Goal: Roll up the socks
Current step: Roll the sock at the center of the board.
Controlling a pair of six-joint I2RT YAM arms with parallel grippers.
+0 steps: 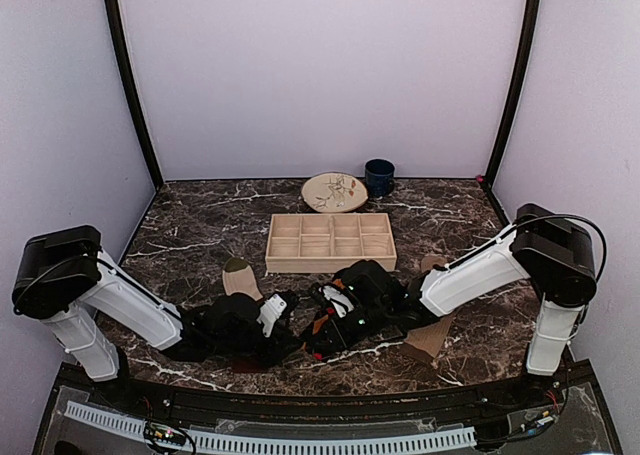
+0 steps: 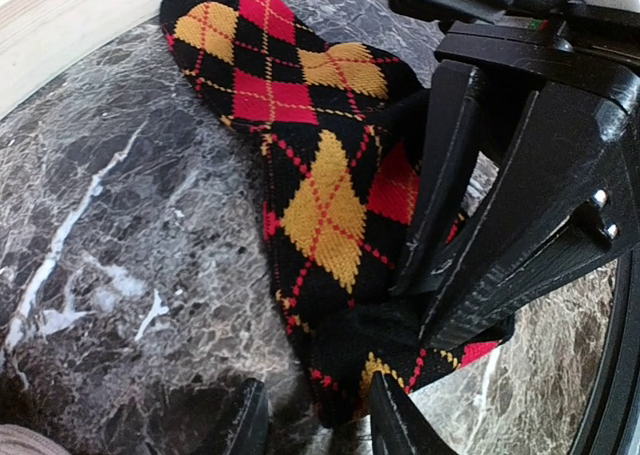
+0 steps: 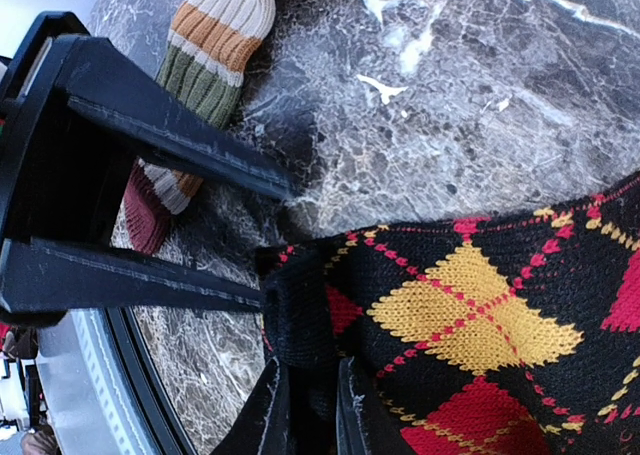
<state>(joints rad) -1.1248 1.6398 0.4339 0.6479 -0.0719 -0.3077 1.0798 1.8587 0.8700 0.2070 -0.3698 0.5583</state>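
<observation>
Argyle sock (image 2: 320, 205), black with red and yellow diamonds, is lying at the near middle of the marble table (image 1: 200, 235), between the two grippers. The left arm (image 1: 130, 305) and the right arm (image 1: 470, 273) are both reaching inward over the table's front. A wooden tray (image 1: 330, 266) of small compartments is sitting behind them at mid-table. A tan sock (image 1: 427, 340) is lying partly under the right arm. A striped sock (image 1: 241, 278) is resting near the tray's left front corner, apart from the argyle sock. A patterned plate (image 1: 334, 192) and a blue mug (image 1: 379, 177) are standing side by side at the back. The right gripper (image 3: 312, 367) is pinching a bunched fold of the argyle sock, its fingers nearly together on the fabric. The left gripper (image 2: 318, 385) is holding its fingers apart at that same end, the sock's edge lying between them unclamped.
</observation>
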